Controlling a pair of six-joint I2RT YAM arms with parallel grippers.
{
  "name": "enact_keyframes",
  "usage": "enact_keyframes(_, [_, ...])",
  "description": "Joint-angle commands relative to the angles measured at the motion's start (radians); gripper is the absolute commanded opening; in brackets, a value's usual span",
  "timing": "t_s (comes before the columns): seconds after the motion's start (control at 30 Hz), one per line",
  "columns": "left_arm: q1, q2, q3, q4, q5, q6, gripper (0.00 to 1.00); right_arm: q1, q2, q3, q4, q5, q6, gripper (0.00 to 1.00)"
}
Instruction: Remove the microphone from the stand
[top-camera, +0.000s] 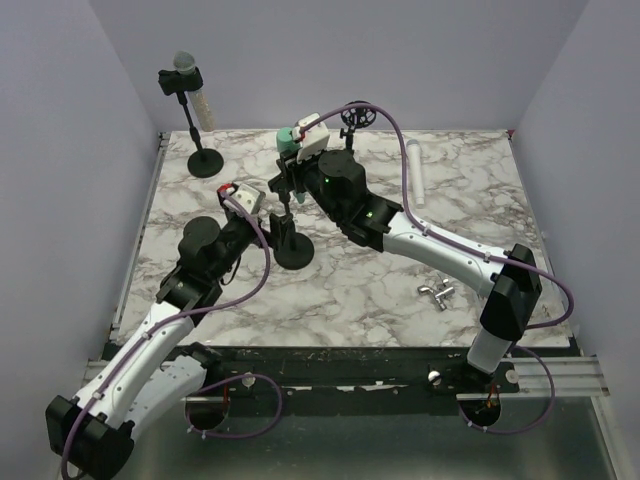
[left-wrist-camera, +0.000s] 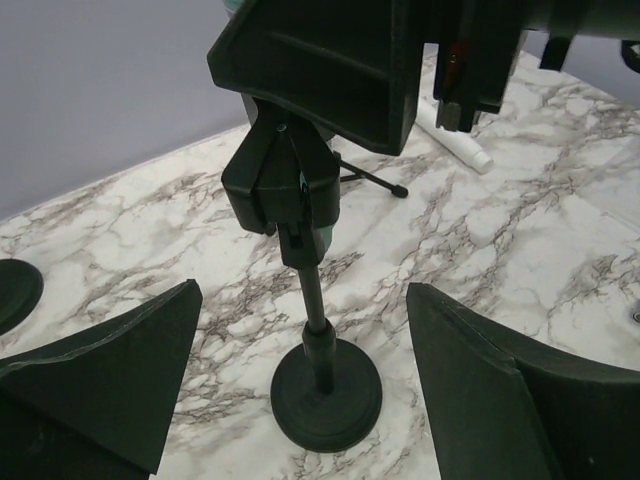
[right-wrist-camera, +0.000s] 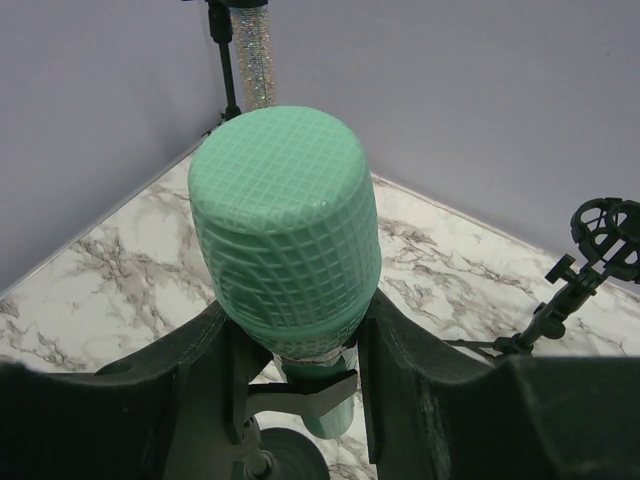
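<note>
Well behind the stand (top-camera: 293, 250) and to its left, a second stand (top-camera: 203, 158) carries a glittery microphone (top-camera: 196, 90) at the back corner of the marble table (top-camera: 340, 290). Just left of the stand, the left gripper (top-camera: 272, 212) is released: in its wrist view its dark fingers (left-wrist-camera: 120, 370) are spread wide on either side of the stand's pole (left-wrist-camera: 312, 300), touching nothing. The stand is upright on its round base (left-wrist-camera: 325, 400), and the green microphone (top-camera: 287, 138) sits in the clip (left-wrist-camera: 280, 185) at its top. The right gripper (right-wrist-camera: 300, 370) reaches in from the stand's right and is clenched on the microphone, its fingers (right-wrist-camera: 190, 380) pressed to both sides of the body just under the ribbed head (right-wrist-camera: 285, 220). Behind and right of the stand is a small tripod (top-camera: 357, 120). Farther right lies a white tube (top-camera: 414, 170), and nearer than the stand, well to its right, a metal fitting (top-camera: 437, 293).
</note>
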Motion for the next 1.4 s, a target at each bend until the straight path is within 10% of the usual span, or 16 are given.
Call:
enact_keyframes(0.0, [0.002,0.098,0.112,0.016,-0.009,-0.001,0.87,0.006,0.006,0.033,-0.011,-0.019,0.001,0.01])
enact_keyframes(0.6, [0.03,0.263,0.167,0.167,-0.019,0.014,0.69,0.006,0.005,0.044,-0.038,-0.067,0.014,0.01])
enact_keyframes(0.77, [0.076,0.283,0.189,0.128,0.098,0.009,0.0,0.006,0.013,0.056,-0.054,-0.066,0.017,0.01])
enact_keyframes(1.37, [0.077,0.263,0.177,0.063,0.099,0.01,0.0,0.006,0.027,0.213,-0.1,-0.036,-0.008,0.01])
